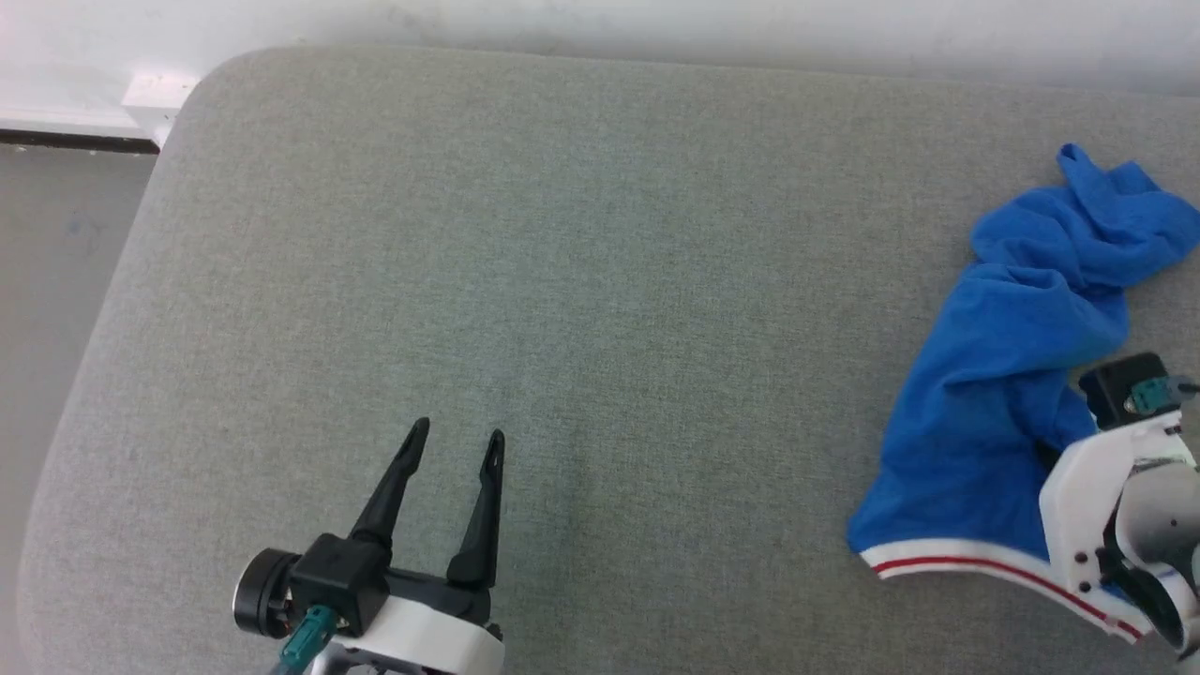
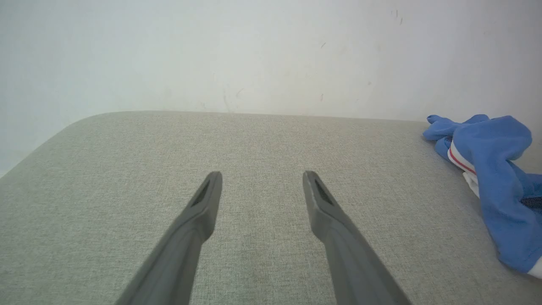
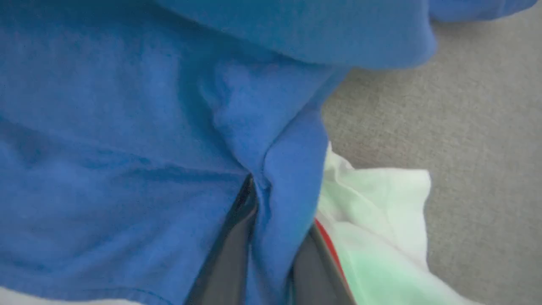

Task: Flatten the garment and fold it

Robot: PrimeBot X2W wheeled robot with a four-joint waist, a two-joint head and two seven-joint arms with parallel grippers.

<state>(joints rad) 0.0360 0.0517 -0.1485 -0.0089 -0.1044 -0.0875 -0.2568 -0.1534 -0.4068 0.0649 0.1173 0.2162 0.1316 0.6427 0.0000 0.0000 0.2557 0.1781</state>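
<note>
**Garment:** The garment lies bunched and twisted on the grey pad at the right of the view, running from the far right toward the near right corner. Its red-striped white trim faces the near edge. No part lies flat and no lettering shows.

**Right gripper:** The right gripper is buried in the heap's near end. Its 2 fingers pinch a narrow fold of blue cloth, with white fabric just beside them.

**Left gripper:** The left gripper hovers over the near-left part of the pad with its fingers spread. It holds nothing and is well apart from the garment.

**Risks noted:**
1. The pinch sits on a mid-body fold, not a hem or shoulder. A pull from there likely drags the heap as a rope instead of spreading it.
2. I cannot tell how many layers are caught. If several are, the shirt would not open.
3. The garment already lies at the right of the view, so a slip or a rightward pull could take it out of view.
4. With nothing pinning the cloth, a 1-handed pull would probably slide the whole bundle.
</note>
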